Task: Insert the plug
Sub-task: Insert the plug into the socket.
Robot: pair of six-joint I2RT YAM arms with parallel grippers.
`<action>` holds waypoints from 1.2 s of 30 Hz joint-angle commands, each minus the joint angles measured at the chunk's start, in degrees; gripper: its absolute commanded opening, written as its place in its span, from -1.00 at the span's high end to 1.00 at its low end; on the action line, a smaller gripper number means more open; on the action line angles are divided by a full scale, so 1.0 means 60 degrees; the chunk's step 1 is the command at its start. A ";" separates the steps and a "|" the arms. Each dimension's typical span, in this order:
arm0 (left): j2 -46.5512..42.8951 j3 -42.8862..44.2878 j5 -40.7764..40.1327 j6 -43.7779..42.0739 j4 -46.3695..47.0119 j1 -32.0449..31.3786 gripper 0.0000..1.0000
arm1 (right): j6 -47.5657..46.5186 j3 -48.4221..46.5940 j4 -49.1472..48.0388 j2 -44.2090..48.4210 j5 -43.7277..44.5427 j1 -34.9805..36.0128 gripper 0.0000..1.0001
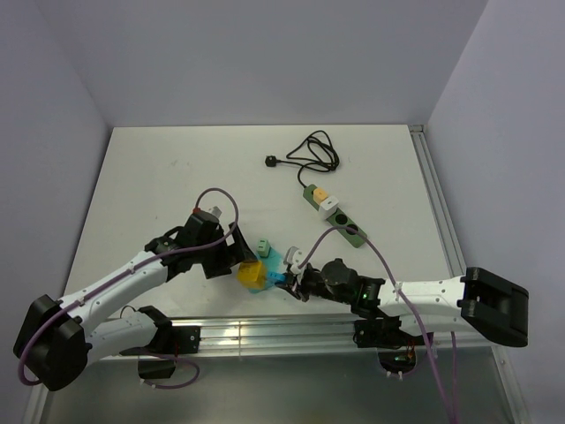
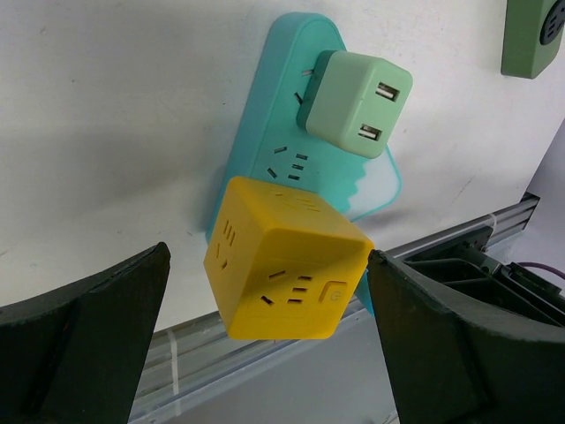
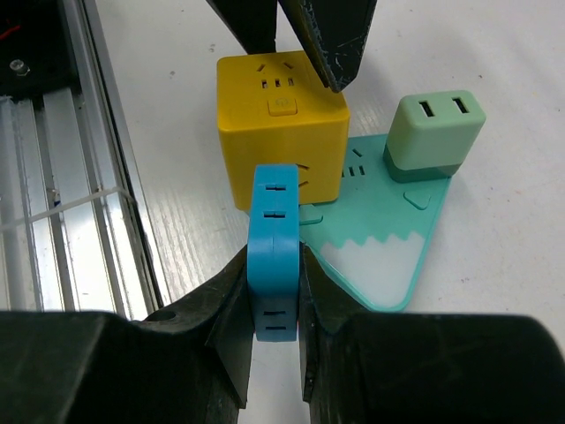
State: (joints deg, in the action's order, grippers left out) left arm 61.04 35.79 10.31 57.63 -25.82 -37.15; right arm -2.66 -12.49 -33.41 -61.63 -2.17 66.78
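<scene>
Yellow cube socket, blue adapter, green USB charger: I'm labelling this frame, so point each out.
yellow cube socket [image 2: 282,265], left wrist view, its near face.
blue adapter [image 3: 274,238], right wrist view, its narrow slotted side.
green USB charger [image 2: 357,102], left wrist view, its port face.

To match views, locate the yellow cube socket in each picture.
Top external: yellow cube socket low centre.
Left wrist: yellow cube socket centre, inside the open left tool.
Right wrist: yellow cube socket upper centre, behind the blue plug.
Shared landmark: teal power strip with green USB charger.

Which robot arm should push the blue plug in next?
Right. The right end effector grips the blue plug beside the teal power strip; the left end effector sits open around the yellow cube.
</scene>
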 commanded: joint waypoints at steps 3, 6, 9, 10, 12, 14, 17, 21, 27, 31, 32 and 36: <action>0.0052 0.0012 0.0201 -0.0215 0.0363 0.0053 -0.99 | -0.0114 -0.0320 -0.0482 0.0090 0.0055 0.0090 1.00; 0.0052 0.0026 0.0230 -0.0215 0.0364 0.0053 -0.99 | -0.0129 -0.0422 -0.0409 -0.0070 -0.0004 0.0075 1.00; 0.0067 0.0011 0.0318 -0.0171 0.0451 0.0053 -0.99 | -0.0100 -0.0423 -0.0438 -0.0115 -0.0106 0.0075 1.00; 0.0081 -0.0018 0.0348 -0.0156 0.0509 0.0039 -0.99 | -0.0099 -0.0423 -0.0452 -0.0129 -0.0121 0.0075 1.00; 0.0096 -0.0076 0.0391 -0.0112 0.0583 0.0053 -0.99 | -0.0114 -0.0452 -0.0438 -0.0159 -0.0092 0.0105 1.00; 0.0111 -0.0164 0.0538 -0.0068 0.0787 0.0053 -0.99 | -0.0114 -0.0481 -0.0452 -0.0217 0.0010 0.0163 1.00; 0.0140 -0.0354 0.0743 0.0049 0.1080 0.0053 -0.99 | -0.0100 -0.0525 -0.0467 -0.0247 0.0069 0.0163 1.00; 0.0242 -0.0793 0.1080 0.0297 0.1695 0.0053 -0.99 | -0.0070 -0.0599 -0.0511 -0.0378 0.0098 0.0207 1.00; 0.0491 -0.1234 0.1461 0.0415 0.2370 0.0053 -0.99 | -0.0012 -0.0701 -0.0745 -0.0685 0.0318 0.0280 1.00; 0.0637 -0.1306 0.1549 0.0357 0.2575 0.0039 -0.99 | 0.0090 -0.0687 -0.0950 -0.0788 0.0668 0.0485 1.00; 0.0652 -0.1350 0.1564 0.0371 0.2633 0.0053 -0.98 | 0.0120 -0.0672 -0.1009 -0.0803 0.0772 0.0529 1.00; 0.0624 -0.1702 0.1725 0.0649 0.3087 0.0039 -0.91 | 0.0384 -0.0599 -0.1389 -0.0891 0.1709 0.0924 1.00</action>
State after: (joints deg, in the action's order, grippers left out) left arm 64.45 27.53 19.14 60.07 -9.30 -36.73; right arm -1.80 -14.37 -35.92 -66.43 3.14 70.74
